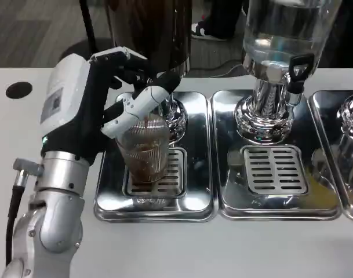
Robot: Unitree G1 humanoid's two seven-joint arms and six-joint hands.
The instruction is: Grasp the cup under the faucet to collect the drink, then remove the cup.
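Upright cup (144,152) below left robot hand (101,104)

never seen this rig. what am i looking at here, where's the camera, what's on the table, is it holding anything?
This is a humanoid robot at a white table. The one camera sits on its head or chest and looks down, so the silver forearm on the picture's left is the robot's own left arm.

Its left hand, white-backed with black and white fingers, is up at the tap above a clear ribbed cup. The cup stands on the slotted grate of the left drip tray, under a dark drink dispenser, and has brown drink in its lower part.

To the right stands a second dispenser with a clear tank and a black tap handle, over its own steel tray. The edge of a third tray shows at far right.
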